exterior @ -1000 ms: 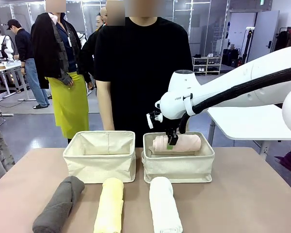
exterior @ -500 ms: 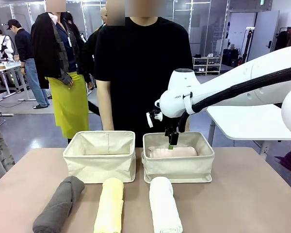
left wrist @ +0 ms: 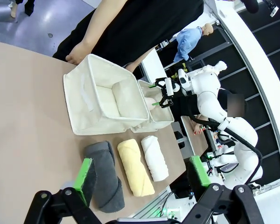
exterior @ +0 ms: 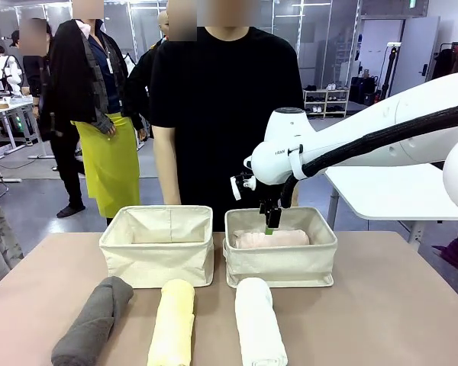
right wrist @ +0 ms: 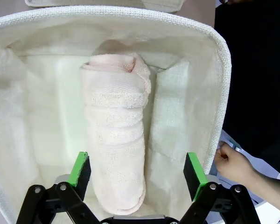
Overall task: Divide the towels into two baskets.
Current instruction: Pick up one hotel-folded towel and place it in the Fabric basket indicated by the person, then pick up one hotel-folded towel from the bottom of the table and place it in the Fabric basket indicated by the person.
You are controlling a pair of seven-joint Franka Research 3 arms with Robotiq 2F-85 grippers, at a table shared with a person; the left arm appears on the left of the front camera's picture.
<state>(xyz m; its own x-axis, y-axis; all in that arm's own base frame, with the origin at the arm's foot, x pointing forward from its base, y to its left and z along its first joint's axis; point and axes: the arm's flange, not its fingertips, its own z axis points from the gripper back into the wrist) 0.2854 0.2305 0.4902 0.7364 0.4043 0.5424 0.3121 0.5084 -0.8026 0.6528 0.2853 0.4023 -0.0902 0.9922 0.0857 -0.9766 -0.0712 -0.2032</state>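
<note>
A pale pink towel (exterior: 271, 239) (right wrist: 115, 140) lies in the right basket (exterior: 281, 265) (right wrist: 189, 88). My right gripper (exterior: 269, 223) (right wrist: 137, 173) hangs just above it, open, its green pads on either side of the roll and off it. The left basket (exterior: 156, 259) (left wrist: 81, 109) holds nothing. In front of the baskets three rolled towels lie side by side: dark grey (exterior: 94, 320) (left wrist: 105, 179), pale yellow (exterior: 172, 324) (left wrist: 136, 168) and white (exterior: 258, 324) (left wrist: 154, 157). My left gripper (left wrist: 142, 179) is open, high above the table's near side.
A person in a black shirt (exterior: 225, 99) stands at the far edge right behind the baskets, one hand (right wrist: 228, 161) hanging beside the right basket. The brown tabletop (exterior: 382, 305) is bare to the right of the white towel.
My right gripper opened and the pink towel dropped from rim height down into the right basket, where it now lies. The gripper rose slightly. The three front towels stayed put.
</note>
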